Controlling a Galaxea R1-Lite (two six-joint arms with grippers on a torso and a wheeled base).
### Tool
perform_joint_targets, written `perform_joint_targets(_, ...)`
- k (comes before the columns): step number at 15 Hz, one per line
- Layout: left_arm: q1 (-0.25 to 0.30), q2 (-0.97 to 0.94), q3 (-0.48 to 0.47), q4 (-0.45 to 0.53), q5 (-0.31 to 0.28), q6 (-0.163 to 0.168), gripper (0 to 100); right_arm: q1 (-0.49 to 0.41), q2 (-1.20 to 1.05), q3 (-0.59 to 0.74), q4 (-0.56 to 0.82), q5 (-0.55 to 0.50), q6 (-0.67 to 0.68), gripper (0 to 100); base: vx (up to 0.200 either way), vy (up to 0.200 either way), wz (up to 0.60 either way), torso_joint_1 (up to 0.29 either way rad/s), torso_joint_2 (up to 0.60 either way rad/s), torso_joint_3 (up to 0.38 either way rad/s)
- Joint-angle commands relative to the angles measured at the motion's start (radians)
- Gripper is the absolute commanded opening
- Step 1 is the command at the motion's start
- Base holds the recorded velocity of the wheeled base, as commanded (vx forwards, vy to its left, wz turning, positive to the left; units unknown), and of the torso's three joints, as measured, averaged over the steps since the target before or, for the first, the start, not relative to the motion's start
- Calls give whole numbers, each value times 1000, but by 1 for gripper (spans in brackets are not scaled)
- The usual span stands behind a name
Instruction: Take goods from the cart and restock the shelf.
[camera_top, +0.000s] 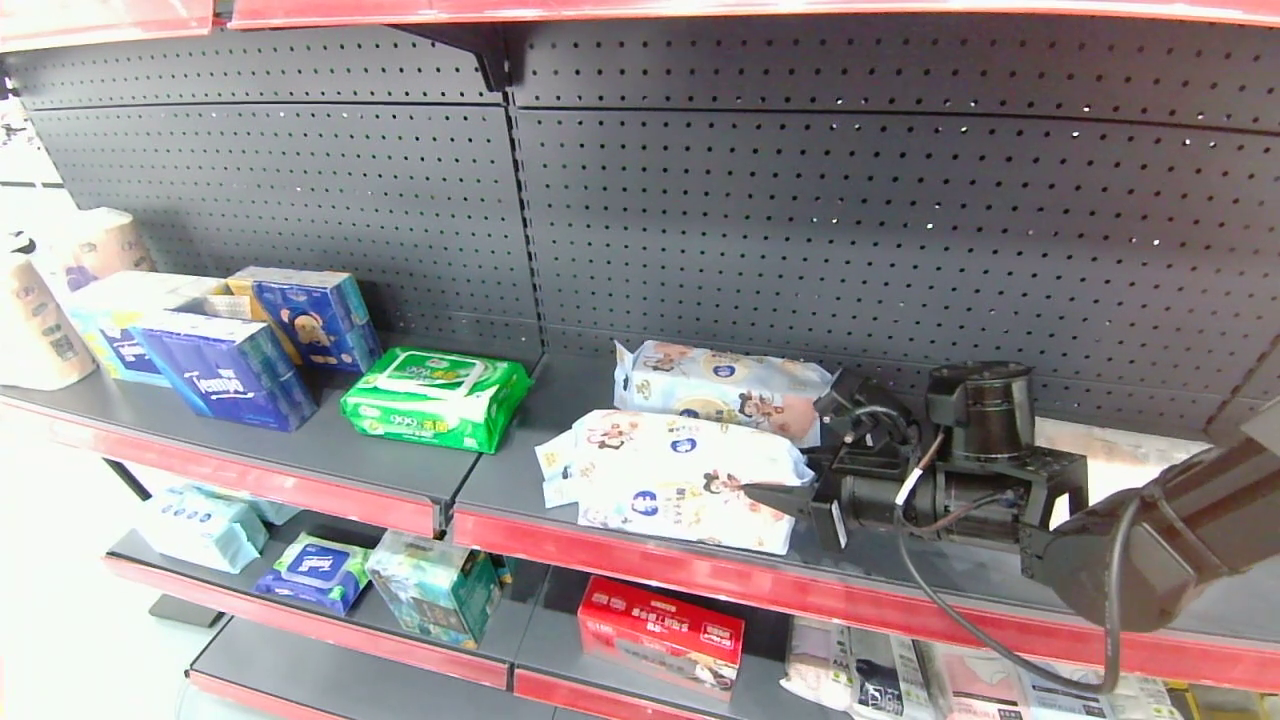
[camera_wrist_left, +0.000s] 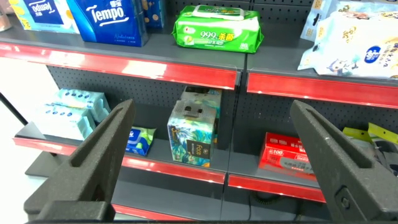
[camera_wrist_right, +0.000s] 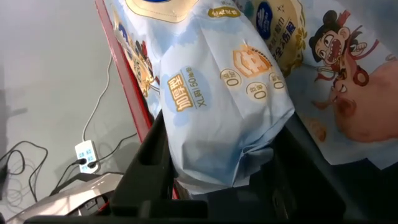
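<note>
Two white cartoon-printed packs lie on the middle shelf (camera_top: 520, 440): a front pack (camera_top: 680, 480) and a back pack (camera_top: 720, 385) against the panel. My right gripper (camera_top: 800, 500) comes in from the right, level with the shelf, and is shut on the right end of the front pack. In the right wrist view the pack (camera_wrist_right: 224, 93) sits pinched between the dark fingers (camera_wrist_right: 149, 162) of the right gripper (camera_wrist_right: 224, 168). My left gripper (camera_wrist_left: 211, 109) hangs open and holds nothing, in front of the lower shelves.
A green wipes pack (camera_top: 435, 397) and blue tissue boxes (camera_top: 225, 365) stand to the left on the same shelf. A perforated panel (camera_top: 850, 220) backs it. Lower shelves hold a green box (camera_top: 430, 585), a red box (camera_top: 660, 630) and other packs.
</note>
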Motion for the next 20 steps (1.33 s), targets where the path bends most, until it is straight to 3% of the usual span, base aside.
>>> perform_joint_targets(1, 0, 0, 0, 0, 1, 0, 100, -4, -22, 27, -2, 2, 0, 0, 0, 0, 0, 0, 0, 0)
perform_joint_targets(20, 0, 0, 0, 0, 0, 0, 100, -39, -59, 84, -2, 8, -46, 0, 0, 0, 0, 0, 0, 0)
